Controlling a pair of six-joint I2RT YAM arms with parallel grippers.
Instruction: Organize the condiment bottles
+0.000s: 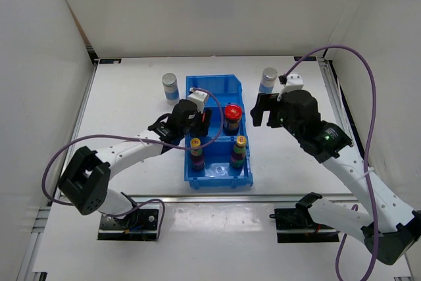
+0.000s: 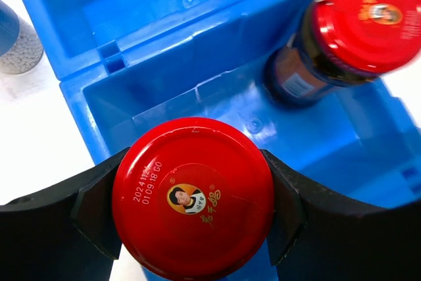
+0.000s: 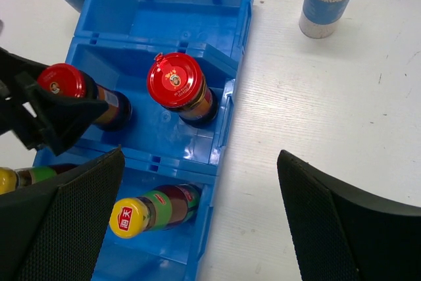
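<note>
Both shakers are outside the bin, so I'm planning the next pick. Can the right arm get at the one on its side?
Probably yes. The right gripper is open and hangs just short of that shaker, which stands upright and alone, to the right of the blue bin, with nothing visible between gripper and shaker.

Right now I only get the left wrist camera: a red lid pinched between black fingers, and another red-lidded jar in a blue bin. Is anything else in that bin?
Observer: Yes. Two yellow-capped bottles, one on the left and one on the right, stand in the bin's compartment nearest the arms.
Operator: Is the other arm carrying something?
Observer: No. The right gripper is open and empty, by the bin's right side.
Operator: Any bottles outside the bin?
Observer: Two shakers on the table. You see a sliver of the left one; the other stands right of the bin.
</note>
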